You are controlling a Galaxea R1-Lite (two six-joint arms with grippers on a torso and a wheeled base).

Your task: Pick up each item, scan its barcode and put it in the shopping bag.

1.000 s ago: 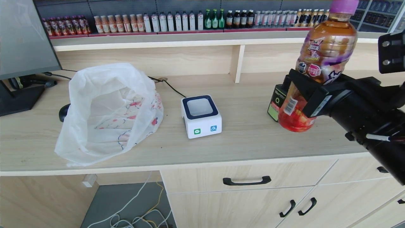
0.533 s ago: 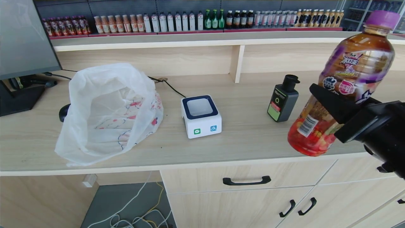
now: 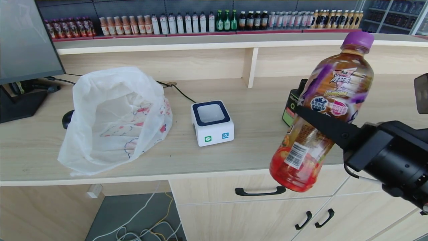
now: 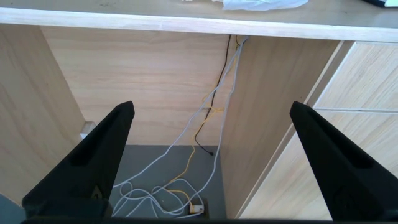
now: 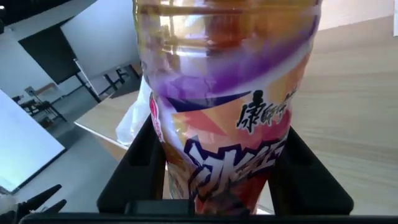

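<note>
Swung the bottle (image 3: 337, 83) down and leftward, my right pincer (image 3: 319, 123) clamped tight round it. Scanning step now: barcode has to face the scanner (image 3: 212, 123).

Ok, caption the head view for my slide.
Right gripper holds a tilted purple-capped drink bottle aloft, right of the scanner and shopping bag.

Tea bottle (image 3: 336, 92) hides most of pump bottle (image 3: 287, 114)

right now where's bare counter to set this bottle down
The widest bare patch of counter lies right of the dark pump bottle, running to the front edge. A narrower strip sits between the shopping bag and the scanner. The left end is crowded: bag, mouse, monitor stand.
</note>
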